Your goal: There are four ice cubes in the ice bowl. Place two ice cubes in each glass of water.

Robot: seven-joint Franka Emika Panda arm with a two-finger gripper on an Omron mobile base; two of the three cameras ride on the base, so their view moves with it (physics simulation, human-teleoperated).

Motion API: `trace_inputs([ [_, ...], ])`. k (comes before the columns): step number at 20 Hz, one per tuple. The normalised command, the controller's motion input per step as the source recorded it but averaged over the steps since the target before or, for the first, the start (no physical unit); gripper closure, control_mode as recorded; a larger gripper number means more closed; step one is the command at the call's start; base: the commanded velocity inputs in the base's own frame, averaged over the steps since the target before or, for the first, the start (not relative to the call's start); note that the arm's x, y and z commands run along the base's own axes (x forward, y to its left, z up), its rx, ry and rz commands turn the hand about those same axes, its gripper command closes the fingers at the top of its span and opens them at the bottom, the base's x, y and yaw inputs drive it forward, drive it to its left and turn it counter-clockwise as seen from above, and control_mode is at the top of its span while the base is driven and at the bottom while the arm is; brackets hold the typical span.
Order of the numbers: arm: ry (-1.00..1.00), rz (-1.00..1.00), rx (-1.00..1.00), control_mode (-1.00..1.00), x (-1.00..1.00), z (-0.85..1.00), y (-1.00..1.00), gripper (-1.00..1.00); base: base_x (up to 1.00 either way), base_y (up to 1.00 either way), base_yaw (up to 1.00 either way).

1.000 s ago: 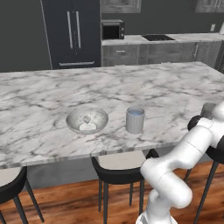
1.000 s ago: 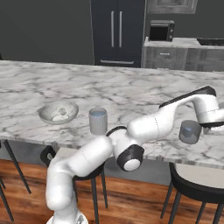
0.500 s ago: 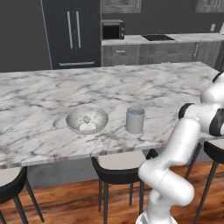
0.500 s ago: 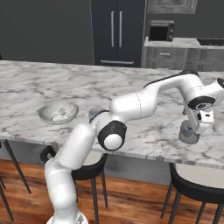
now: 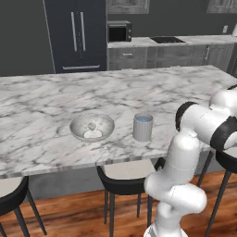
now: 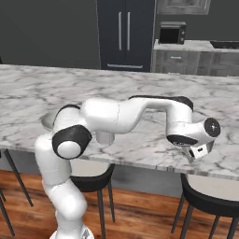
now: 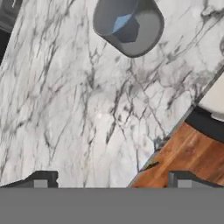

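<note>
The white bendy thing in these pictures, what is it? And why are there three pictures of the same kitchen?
It is a robot arm, white with dark joints, and at its end is a gripper with two small fingers for picking things up. Two cameras ride behind it, one on its left and one on its right, so you see the same marble counter from two sides. The third camera sits on the hand and looks along the fingers. On the counter stands a wide ice bowl with pale ice cubes in it, and beside it a grey glass of water. The hand camera looks down at a second glass near the counter's edge. The fingers are spread open and hold nothing.
</note>
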Motion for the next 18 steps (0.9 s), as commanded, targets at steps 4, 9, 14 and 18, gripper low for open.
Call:
trace_inputs([
  [4,-0.33,0.16,-0.30,-1.00,-0.25,1.00,1.00,-1.00,0.00,0.00,0.00],
  [9,0.04,0.31,-0.44,-1.00,-0.36,1.00,1.00,-1.00,0.00,0.00,0.00],
  [14,0.34,0.34,-0.49,-1.00,-0.44,0.86,1.00,-1.00,0.00,0.00,0.00],
  [18,0.26,0.30,-0.36,-1.00,-0.35,0.57,1.00,-1.00,0.00,0.00,0.00],
])
